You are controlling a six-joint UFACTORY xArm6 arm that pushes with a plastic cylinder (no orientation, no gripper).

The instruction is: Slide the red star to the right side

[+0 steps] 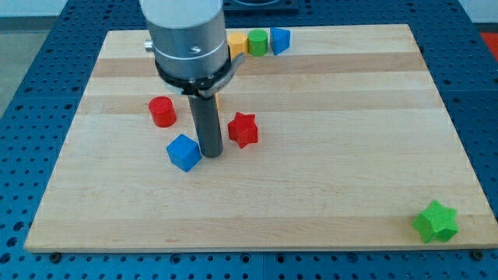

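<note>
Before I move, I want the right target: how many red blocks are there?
2: red star just right of my tip; red cylinder to its upper left. The arm may hide others.

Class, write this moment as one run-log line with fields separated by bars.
tip between blue cube and red star | star left of board centre | red cylinder further left | green star bottom right

wooden counter (pixel 311 194) on a blue perforated base (pixel 23 93). red cylinder (pixel 163 111) at the view's left of centre. blue cube (pixel 184 152) below and right of it, apart. along the view's top edge, a touching row: yellow block (pixel 237 43), green block (pixel 257 41), blue block (pixel 279 40). green star (pixel 436 222) alone at the view's bottom right corner, well apart from the rest.
</note>
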